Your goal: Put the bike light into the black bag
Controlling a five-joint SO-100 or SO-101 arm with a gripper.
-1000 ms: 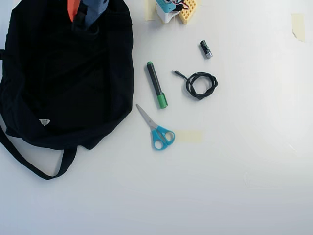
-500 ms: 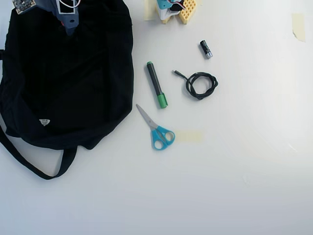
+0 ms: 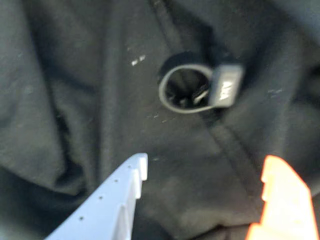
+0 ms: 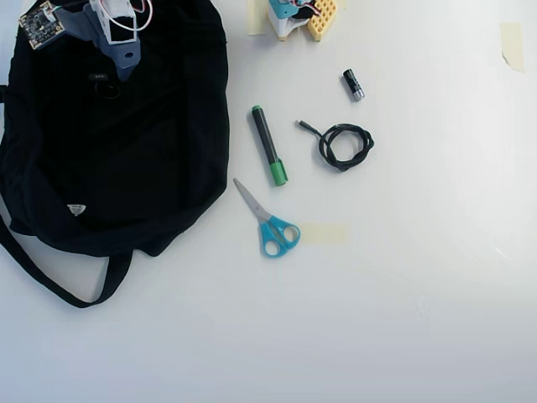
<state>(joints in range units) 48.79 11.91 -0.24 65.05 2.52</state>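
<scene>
The bike light (image 3: 225, 86) lies on the dark fabric of the black bag (image 3: 75, 100), its ring strap (image 3: 167, 95) beside the blocky body. My gripper (image 3: 207, 162) hangs above and just short of it, open and empty, with the blue finger (image 3: 127, 185) on the left and the orange finger (image 3: 280, 200) on the right. In the overhead view the bike light (image 4: 101, 81) is a faint shape near the top of the black bag (image 4: 126, 168), just below my arm (image 4: 113, 29). Whether it rests inside or on top of the bag I cannot tell.
On the white table right of the bag lie a green-capped marker (image 4: 268, 144), blue-handled scissors (image 4: 268, 222), a coiled black cable (image 4: 342, 144) and a small black and silver cylinder (image 4: 353, 85). The arm's base (image 4: 302, 15) stands at the top edge. The bag's strap (image 4: 50, 281) loops at lower left.
The arm has moved lower over the bag's top end. The bike light, hidden under the gripper before, now lies free on the bag's fabric.
</scene>
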